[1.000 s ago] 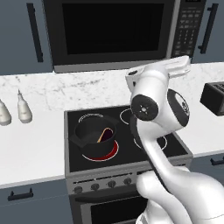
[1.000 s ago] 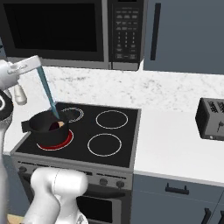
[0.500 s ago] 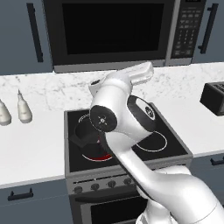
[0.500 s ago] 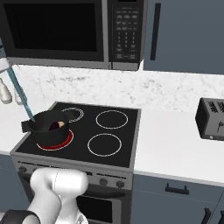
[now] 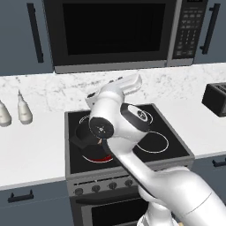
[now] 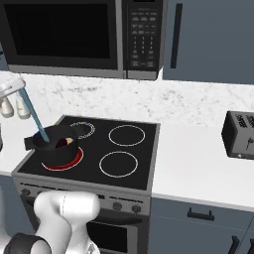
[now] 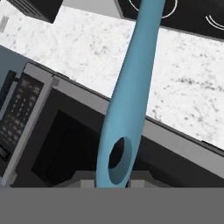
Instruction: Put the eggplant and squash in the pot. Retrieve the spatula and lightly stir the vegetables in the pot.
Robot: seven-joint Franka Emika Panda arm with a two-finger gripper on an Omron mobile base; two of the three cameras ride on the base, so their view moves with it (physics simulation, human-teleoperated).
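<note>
The fingers (image 7: pixel 112 183) are closed on the holed end of the spatula (image 6: pixel 35 119), which slants down from the hand at the left edge of the right base view into the pot (image 6: pixel 55 149). The pot sits on the glowing red front-left burner (image 6: pixel 74 159) of the stove (image 6: pixel 134 163). Inside it the dark eggplant (image 6: pixel 63 143) shows beside a bit of yellow squash (image 6: pixel 71 141).

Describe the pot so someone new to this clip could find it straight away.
Start at the black stove under the microwave. On its front-left burner, glowing red, sits the pot, round, dark and straight-sided. It alone stands on the stove, with the light-blue spatula slanting into it.
</note>
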